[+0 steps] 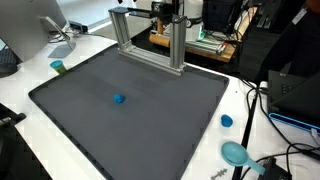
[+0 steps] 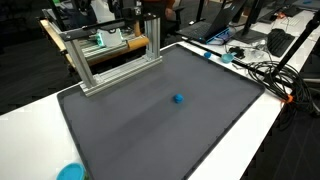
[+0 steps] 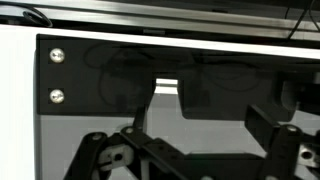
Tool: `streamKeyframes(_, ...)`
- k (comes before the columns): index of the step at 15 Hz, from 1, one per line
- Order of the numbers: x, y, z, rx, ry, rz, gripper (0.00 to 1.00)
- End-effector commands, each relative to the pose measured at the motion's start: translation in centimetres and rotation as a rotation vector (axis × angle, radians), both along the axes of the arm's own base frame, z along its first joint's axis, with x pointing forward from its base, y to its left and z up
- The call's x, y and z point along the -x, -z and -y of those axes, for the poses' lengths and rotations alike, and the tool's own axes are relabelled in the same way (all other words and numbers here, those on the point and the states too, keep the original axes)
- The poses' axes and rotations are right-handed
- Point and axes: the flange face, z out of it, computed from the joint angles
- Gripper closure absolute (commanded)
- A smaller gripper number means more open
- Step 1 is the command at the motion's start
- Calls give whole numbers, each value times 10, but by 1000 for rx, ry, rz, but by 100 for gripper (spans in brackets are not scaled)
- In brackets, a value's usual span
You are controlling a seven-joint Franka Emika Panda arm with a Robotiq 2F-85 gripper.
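My gripper (image 3: 200, 125) is open and empty. Its two dark fingers stand apart at the bottom of the wrist view, above a grey surface and next to a dark plate with two screws (image 3: 57, 75). In the second exterior view the gripper (image 1: 165, 10) (image 2: 150, 8) is high at the back, over the aluminium frame (image 1: 150, 45) (image 2: 110, 62). A small blue object (image 1: 119, 99) (image 2: 179, 99) lies alone on the dark grey mat (image 1: 150, 130) (image 2: 140, 130), far from the gripper.
The mat lies on a white table. A teal cup (image 1: 58, 66), a blue cap (image 1: 226, 121) and a teal scoop (image 1: 236, 153) (image 2: 70, 172) sit on the table outside the mat. Cables and electronics (image 2: 265, 70) crowd one side.
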Motion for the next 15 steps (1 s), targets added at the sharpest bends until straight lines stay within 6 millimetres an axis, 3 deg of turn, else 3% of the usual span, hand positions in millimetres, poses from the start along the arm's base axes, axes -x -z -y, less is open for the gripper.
streamKeyframes(1,43,-29,-33,6,138,121,0)
streamKeyframes(7,104,-56,-99,91,292,254,0)
streamKeyframes(11,118,-52,-148,175,239,351,0)
streamKeyframes(12,120,-46,-154,177,219,360,0)
streamKeyframes(13,110,-56,-144,161,227,317,0)
streamKeyframes(15,113,-53,-150,167,219,322,0)
